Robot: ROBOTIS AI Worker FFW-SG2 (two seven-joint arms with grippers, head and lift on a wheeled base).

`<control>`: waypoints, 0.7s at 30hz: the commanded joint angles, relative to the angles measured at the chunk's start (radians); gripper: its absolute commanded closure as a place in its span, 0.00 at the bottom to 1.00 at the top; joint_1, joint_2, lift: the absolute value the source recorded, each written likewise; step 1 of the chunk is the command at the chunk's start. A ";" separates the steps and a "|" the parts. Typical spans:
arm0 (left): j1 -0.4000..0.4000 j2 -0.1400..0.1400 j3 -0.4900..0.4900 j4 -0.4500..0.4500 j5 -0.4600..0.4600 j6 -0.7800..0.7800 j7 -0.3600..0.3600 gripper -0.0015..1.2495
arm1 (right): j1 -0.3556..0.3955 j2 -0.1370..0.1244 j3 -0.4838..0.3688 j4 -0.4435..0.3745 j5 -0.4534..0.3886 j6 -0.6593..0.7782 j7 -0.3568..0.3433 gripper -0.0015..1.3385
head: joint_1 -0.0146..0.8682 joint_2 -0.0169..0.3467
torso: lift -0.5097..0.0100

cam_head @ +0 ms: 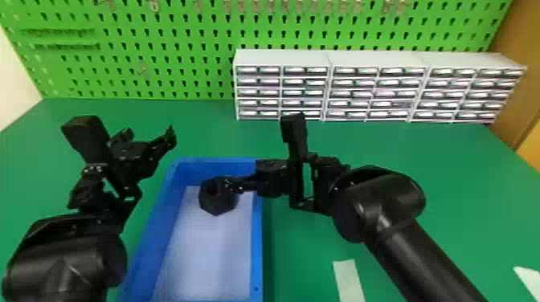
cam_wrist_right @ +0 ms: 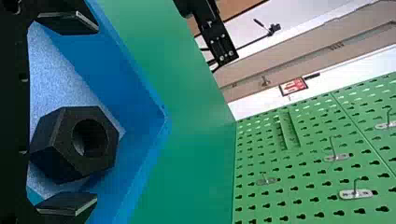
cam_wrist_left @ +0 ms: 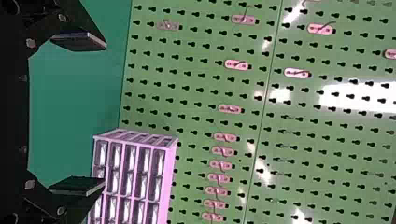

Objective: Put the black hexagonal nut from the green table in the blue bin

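Observation:
My right gripper [cam_head: 234, 185] is over the blue bin [cam_head: 257, 241], inside its far half, beside the black hexagonal nut [cam_head: 217, 203]. In the right wrist view, this gripper [cam_wrist_right: 84, 114] has its fingers wide apart; the nut [cam_wrist_right: 56, 149] shows between them, nearer one finger, with a broad gap to the other. Whether the nut rests on the bin's pale floor or is just above it, I cannot tell. My left gripper [cam_head: 148, 135] stays left of the bin, above the green table [cam_head: 209, 130]. The left wrist view shows that gripper [cam_wrist_left: 79, 114] open, nothing between its fingers.
White drawer cabinets [cam_head: 281, 58] stand along the table's back, before a green pegboard [cam_head: 181, 48]. A pale strip [cam_head: 348, 279] lies on the table right of the bin, and another pale piece [cam_head: 529, 279] is near the right edge.

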 commanded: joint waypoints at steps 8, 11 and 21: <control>0.002 -0.003 0.001 0.000 0.000 0.000 0.000 0.20 | 0.018 0.004 -0.089 -0.022 0.064 0.000 0.000 0.04 | 0.79 0.19 | 0.79; 0.002 -0.003 0.001 0.000 0.000 0.000 0.000 0.20 | 0.024 0.004 -0.124 -0.027 0.075 0.000 0.000 0.04 | 0.79 0.19 | 0.79; 0.003 -0.003 0.001 0.000 0.000 0.000 0.000 0.20 | 0.058 0.000 -0.238 -0.071 0.135 0.017 0.000 0.04 | 0.79 0.19 | 0.79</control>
